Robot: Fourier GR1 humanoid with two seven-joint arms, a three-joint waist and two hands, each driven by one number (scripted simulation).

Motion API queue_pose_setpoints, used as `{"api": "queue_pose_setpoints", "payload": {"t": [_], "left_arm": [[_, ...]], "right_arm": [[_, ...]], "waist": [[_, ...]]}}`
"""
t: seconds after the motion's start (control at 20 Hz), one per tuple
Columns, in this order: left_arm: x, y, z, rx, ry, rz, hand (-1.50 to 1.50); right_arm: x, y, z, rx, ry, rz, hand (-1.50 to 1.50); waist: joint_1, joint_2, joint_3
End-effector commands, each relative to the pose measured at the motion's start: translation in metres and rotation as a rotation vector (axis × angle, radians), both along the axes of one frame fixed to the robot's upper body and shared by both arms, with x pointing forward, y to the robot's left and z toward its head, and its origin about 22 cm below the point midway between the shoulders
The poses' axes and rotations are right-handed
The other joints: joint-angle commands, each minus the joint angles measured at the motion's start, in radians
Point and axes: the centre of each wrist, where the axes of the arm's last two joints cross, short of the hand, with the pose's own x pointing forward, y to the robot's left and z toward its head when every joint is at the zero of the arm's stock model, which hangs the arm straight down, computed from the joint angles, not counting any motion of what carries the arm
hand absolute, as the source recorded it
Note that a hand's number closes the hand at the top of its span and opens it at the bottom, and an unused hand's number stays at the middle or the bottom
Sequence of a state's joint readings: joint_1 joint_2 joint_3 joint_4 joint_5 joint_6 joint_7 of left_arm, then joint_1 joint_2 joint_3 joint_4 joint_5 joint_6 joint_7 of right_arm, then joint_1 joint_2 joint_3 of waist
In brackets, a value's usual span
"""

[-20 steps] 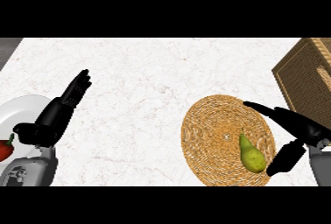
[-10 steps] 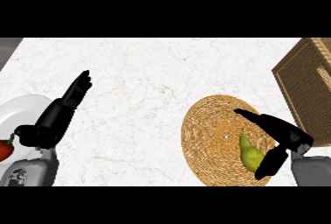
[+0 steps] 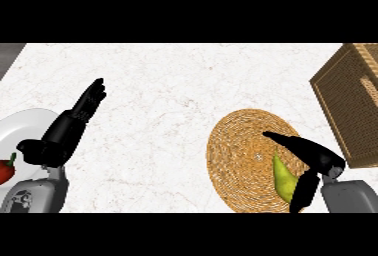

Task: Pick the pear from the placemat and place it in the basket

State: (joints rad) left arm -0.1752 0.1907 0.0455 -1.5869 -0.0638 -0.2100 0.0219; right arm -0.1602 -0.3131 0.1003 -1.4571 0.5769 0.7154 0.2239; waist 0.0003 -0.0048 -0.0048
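A green-yellow pear (image 3: 282, 174) lies on the right part of a round woven placemat (image 3: 240, 160) at the lower right. My right hand (image 3: 316, 156) hangs right over the pear. Its straight fingers (image 3: 284, 139) point up-left past the pear's narrow top, and its thumb (image 3: 300, 192) runs down the pear's right side. The hand is open and hides part of the pear's right edge. A woven basket (image 3: 353, 102) stands at the right edge, just beyond the placemat. My left hand (image 3: 68, 131) rests open at the left, fingers up.
A white plate (image 3: 26, 126) sits at the left edge, partly behind my left forearm, with a red pepper (image 3: 6, 170) on it. The white marble counter (image 3: 162, 100) stretches between the two hands.
My right hand has moved left from the placemat's right rim to over the pear, thumb now alongside it. The pear and the left hand have not moved.
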Motion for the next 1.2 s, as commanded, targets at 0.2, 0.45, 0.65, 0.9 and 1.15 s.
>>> {"api": "queue_pose_setpoints", "payload": {"t": [0.2,0.45,0.65,0.9,1.15], "left_arm": [[-0.007,0.0,0.006,-0.011,0.006,0.011,0.0],[-0.003,-0.002,-0.012,0.004,-0.017,0.003,0.0],[-0.02,0.009,-0.008,-0.004,0.001,-0.011,0.0],[0.001,0.006,-0.019,-0.007,-0.003,0.011,0.0],[-0.008,0.021,-0.01,0.001,0.02,0.067,0.0]], "right_arm": [[-0.011,0.0,-0.008,0.005,0.088,0.098,1.5],[-0.008,0.007,-0.027,-0.021,0.06,0.104,1.5],[-0.015,0.012,-0.018,-0.041,-0.002,0.217,1.5],[-0.012,0.025,-0.018,-0.057,-0.099,0.215,1.5],[-0.094,-0.045,0.008,-0.148,-0.42,0.34,1.5]], "waist": [[0.0,0.004,0.005],[0.001,0.006,0.005],[0.008,0.004,0.005],[0.0,0.005,0.005],[-0.058,-0.011,0.006]]}}
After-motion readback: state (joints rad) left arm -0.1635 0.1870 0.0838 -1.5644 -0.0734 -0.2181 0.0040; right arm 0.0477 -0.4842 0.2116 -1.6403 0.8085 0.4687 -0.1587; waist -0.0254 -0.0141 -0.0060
